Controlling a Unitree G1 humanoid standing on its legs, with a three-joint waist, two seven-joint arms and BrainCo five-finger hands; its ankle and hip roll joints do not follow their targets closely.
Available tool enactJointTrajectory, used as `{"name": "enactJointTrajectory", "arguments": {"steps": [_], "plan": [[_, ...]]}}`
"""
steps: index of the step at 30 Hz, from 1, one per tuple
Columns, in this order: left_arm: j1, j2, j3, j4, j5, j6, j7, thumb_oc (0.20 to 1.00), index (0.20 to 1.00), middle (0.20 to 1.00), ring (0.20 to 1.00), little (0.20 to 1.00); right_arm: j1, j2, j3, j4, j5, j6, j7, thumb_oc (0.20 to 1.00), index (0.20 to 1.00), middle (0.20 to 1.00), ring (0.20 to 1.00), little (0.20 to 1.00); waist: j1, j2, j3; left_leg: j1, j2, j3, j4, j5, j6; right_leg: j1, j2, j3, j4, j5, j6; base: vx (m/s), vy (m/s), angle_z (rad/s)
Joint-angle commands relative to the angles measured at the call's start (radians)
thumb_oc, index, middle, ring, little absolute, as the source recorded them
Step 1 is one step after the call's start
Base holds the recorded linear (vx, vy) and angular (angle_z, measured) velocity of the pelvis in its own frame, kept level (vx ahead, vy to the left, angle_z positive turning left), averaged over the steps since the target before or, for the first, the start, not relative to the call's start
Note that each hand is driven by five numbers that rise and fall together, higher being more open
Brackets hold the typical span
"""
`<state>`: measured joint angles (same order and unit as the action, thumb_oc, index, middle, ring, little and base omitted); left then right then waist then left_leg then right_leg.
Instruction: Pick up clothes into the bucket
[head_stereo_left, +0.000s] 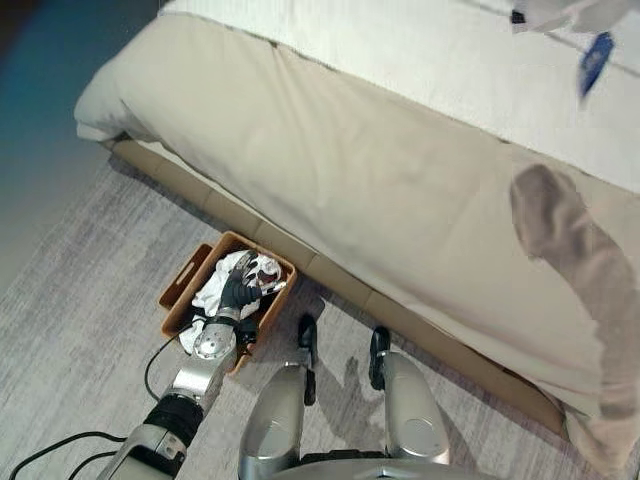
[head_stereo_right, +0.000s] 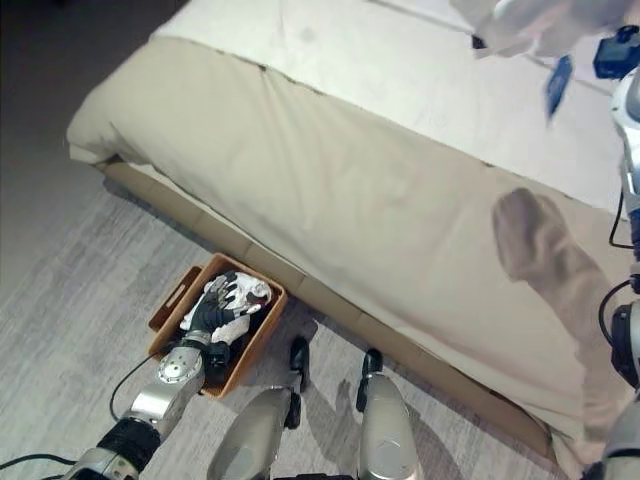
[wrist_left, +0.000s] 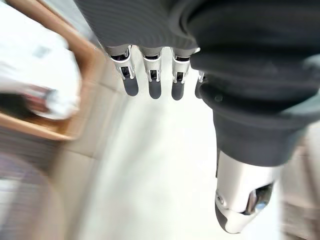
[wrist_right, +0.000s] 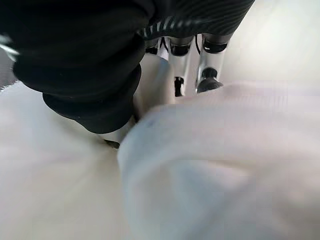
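Basket lengthwise toward bed

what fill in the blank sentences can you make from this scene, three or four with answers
1. The orange-brown bucket stands on the ____ beside the bed.
2. The left robot hand hangs over the ____.
3. The clothes lying in the bucket are mostly ____ in colour.
4. The right robot hand is closed on a white ____.

Missing words: floor; bucket; white; cloth
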<state>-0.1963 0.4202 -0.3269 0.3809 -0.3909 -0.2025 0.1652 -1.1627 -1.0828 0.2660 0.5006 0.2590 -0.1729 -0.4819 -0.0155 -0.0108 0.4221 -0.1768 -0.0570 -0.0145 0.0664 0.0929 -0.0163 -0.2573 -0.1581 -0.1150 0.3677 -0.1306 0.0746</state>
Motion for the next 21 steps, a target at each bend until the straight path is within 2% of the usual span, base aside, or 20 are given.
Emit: {"name": "enactJointTrajectory", "arguments": {"steps": [1, 2, 5, 6, 11, 16, 17, 21], "plan": [[0.028, 0.006, 0.001, -0.061, -0.064, -0.044, -0.031, 1.0, 1.0, 1.0, 1.0, 1.0, 0.013, -0.016, 0.001, -0.075, 0.063, -0.084, 0.019, 0.2, 0.2, 0.2, 0.2, 0.2, -0.015, -0.025, -0.147, 0.037, -0.001, -0.031, 0.093, -0.149, -0.025, 0.072, -0.007, -0.009, -0.139, 0.102, 0.058, 0.08, -0.027, -0.07], [0.012, 0.003, -0.003, -0.121, -0.124, -0.039, -0.054, 1.0, 1.0, 1.0, 1.0, 1.0, 0.067, 0.006, -0.025, -0.1, 0.084, -0.085, 0.042, 0.2, 0.2, 0.2, 0.2, 0.2, -0.021, -0.022, -0.188, 0.069, 0.006, -0.028, 0.063, -0.145, -0.027, 0.104, 0.0, -0.018, -0.163, 0.099, 0.061, 0.08, -0.026, -0.02], [-0.04, 0.038, -0.014, -0.235, -0.177, -0.048, -0.083, 1.0, 1.0, 1.0, 1.0, 1.0, 0.1, 0.016, -0.007, -0.118, 0.089, -0.067, 0.09, 0.2, 0.2, 0.2, 0.2, 0.2, -0.028, -0.023, -0.223, 0.112, 0.014, -0.019, 0.044, -0.152, -0.032, 0.151, 0.006, -0.018, -0.194, 0.097, 0.065, 0.07, -0.032, -0.01], [-0.062, 0.047, -0.019, -0.266, -0.197, -0.04, -0.096, 1.0, 1.0, 1.0, 1.0, 1.0, 0.118, 0.017, 0.019, -0.118, 0.086, -0.044, 0.128, 0.2, 0.2, 0.2, 0.2, 0.2, -0.033, -0.024, -0.263, 0.137, 0.016, -0.007, 0.033, -0.152, -0.032, 0.177, 0.008, -0.013, -0.228, 0.108, 0.067, 0.1, -0.054, 0.0], [-0.205, 0.099, -0.067, -0.303, -0.251, -0.038, -0.127, 1.0, 1.0, 1.0, 1.0, 1.0, 0.107, 0.012, 0.171, -0.123, 0.096, 0.004, 0.262, 0.2, 0.2, 0.2, 0.2, 0.2, -0.042, -0.024, -0.328, 0.213, 0.03, 0.037, 0.014, -0.167, -0.038, 0.255, 0.018, 0.014, -0.299, 0.123, 0.07, 0.07, -0.046, -0.18], [-0.323, 0.114, -0.14, -0.285, -0.29, -0.032, -0.15, 1.0, 1.0, 1.0, 1.0, 1.0, 0.082, -0.01, 0.284, -0.137, 0.104, 0.024, 0.34, 0.2, 0.2, 0.2, 0.2, 0.2, -0.052, -0.021, -0.354, 0.258, 0.037, 0.055, 0.01, -0.172, -0.043, 0.306, 0.021, 0.024, -0.323, 0.125, 0.067, 0.08, -0.049, -0.28], [-0.394, 0.118, -0.182, -0.268, -0.3, -0.03, -0.156, 1.0, 1.0, 1.0, 1.0, 1.0, 0.057, -0.015, 0.338, -0.144, 0.099, 0.034, 0.367, 0.2, 0.2, 0.2, 0.2, 0.2, -0.062, -0.021, -0.36, 0.271, 0.041, 0.065, 0.011, -0.174, -0.046, 0.32, 0.024, 0.03, -0.327, 0.124, 0.065, 0.02, -0.035, -0.16], [-0.461, 0.142, -0.224, -0.276, -0.276, -0.027, -0.159, 1.0, 1.0, 1.0, 1.0, 1.0, 0.036, -0.041, 0.393, -0.188, 0.092, 0.043, 0.403, 0.2, 0.2, 0.2, 0.2, 0.2, -0.078, -0.016, -0.366, 0.286, 0.044, 0.076, 0.01, -0.173, -0.049, 0.332, 0.03, 0.036, -0.333, 0.124, 0.062, 0.02, -0.024, -0.08]]}}
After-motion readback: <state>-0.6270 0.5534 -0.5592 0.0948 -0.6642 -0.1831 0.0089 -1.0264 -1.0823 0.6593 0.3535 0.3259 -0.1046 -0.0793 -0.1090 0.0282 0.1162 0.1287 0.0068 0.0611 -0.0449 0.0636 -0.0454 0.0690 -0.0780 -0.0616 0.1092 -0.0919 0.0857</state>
